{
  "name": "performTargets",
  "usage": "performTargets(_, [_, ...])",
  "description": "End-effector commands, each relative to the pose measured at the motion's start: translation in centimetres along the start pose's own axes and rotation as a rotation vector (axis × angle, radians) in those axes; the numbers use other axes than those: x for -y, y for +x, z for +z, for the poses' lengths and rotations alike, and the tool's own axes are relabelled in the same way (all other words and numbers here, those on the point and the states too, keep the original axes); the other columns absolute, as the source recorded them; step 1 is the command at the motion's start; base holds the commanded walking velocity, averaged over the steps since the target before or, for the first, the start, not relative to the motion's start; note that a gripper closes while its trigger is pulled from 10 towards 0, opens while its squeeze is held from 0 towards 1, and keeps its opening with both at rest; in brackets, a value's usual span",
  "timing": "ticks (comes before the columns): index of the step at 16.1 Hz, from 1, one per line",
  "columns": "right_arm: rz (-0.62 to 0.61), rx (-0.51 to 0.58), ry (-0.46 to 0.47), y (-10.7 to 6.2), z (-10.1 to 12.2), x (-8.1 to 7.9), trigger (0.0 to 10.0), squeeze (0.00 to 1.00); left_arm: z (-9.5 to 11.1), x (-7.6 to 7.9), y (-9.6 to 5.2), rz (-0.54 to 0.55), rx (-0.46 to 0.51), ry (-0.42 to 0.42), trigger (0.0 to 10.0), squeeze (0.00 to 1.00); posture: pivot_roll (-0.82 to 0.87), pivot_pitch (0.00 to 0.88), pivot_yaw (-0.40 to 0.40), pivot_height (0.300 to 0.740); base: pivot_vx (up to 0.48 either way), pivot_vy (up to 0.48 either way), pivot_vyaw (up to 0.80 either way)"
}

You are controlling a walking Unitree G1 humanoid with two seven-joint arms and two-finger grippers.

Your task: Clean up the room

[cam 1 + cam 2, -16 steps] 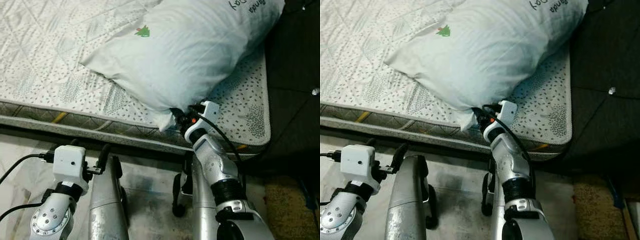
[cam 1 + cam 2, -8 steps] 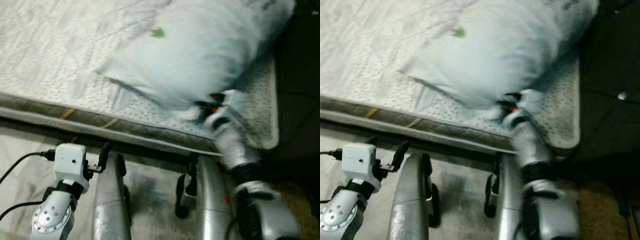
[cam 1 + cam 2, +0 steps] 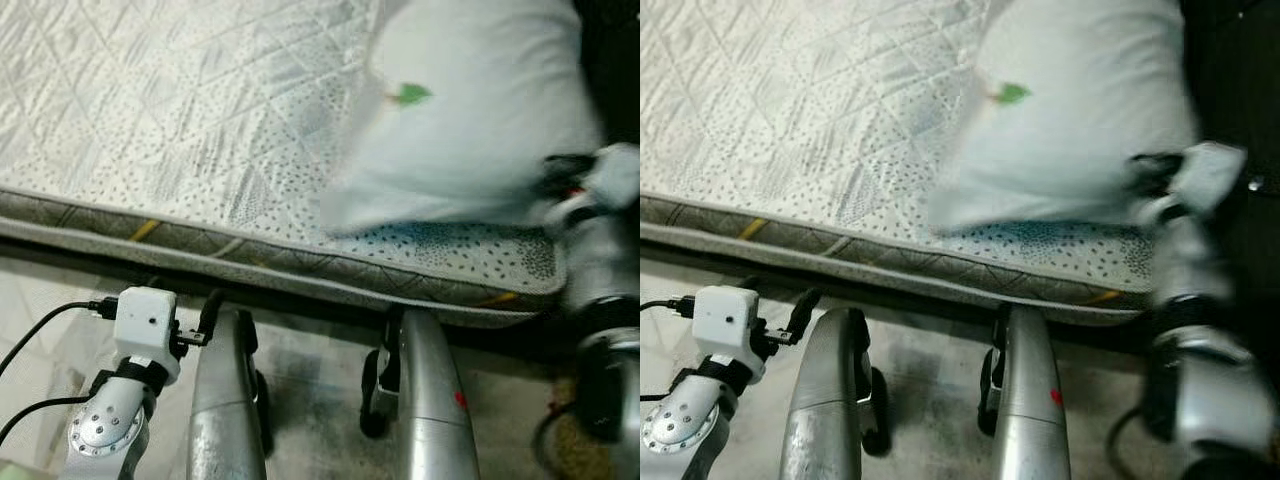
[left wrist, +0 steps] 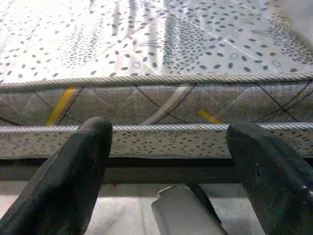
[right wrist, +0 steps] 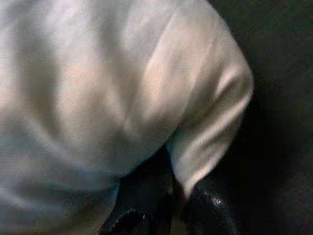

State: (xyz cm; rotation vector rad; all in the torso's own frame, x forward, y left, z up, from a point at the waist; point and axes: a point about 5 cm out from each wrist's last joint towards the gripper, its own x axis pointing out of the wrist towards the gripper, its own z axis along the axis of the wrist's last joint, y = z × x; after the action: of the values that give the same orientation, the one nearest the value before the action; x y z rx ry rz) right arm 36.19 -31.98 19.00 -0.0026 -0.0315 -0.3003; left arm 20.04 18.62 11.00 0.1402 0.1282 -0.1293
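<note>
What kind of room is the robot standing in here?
Most likely a bedroom. A quilted, speckled mattress fills most of the view, a white pillow with a small green print lies on it, pinched at a corner by the right gripper, and pale floor runs beside the bed.

Both head views look steeply down from above the robot's own silver legs, facing forward across the quilted grey-white dotted mattress (image 3: 200,130), whose piped edge crosses each frame from 9 toward 4 o'clock. They share nearly all the scene, the right eye's picture set slightly leftward. The blurred pale blue pillow with a small green mark (image 3: 470,120) fills 1 to 2 o'clock.

The left wrist camera sits low, very near the mattress's side, looking level at its edge between two wide-apart black fingers (image 4: 68,181).

The right wrist camera is pressed close against the pillow's fabric, dark behind.
</note>
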Motion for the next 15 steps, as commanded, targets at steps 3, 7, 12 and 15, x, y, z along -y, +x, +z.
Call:
performTargets(3, [0.003,0.098,-0.203,0.1,2.2,1.1,0.0,0.00,-1.2,0.2,-0.1,-0.024,-0.041,0.006,10.0,0.00,0.06,0.297,0.045,0.552,0.000,0.000,0.00])
performTargets(7, [0.018,0.046,-0.212,-3.6,-2.4,3.7,0.0,0.00,-1.5,0.2,0.0,-0.013,-0.034,0.000,10.0,0.00,0.05,0.283,0.026,0.552,0.000,0.000,0.00])
performTargets(12, [-0.020,0.015,-0.146,-13.7,-7.1,1.9,0.0,0.00,-1.8,-0.2,0.5,-0.029,-0.036,0.008,10.0,0.00,0.02,0.278,0.051,0.552,0.000,0.000,0.00])
performTargets(15, [-0.003,-0.048,-0.121,-17.5,-8.4,0.0,0.0,0.00,-1.7,0.0,0.9,-0.046,-0.031,0.011,10.0,0.00,0.00,0.278,0.059,0.552,0.000,0.000,0.00])
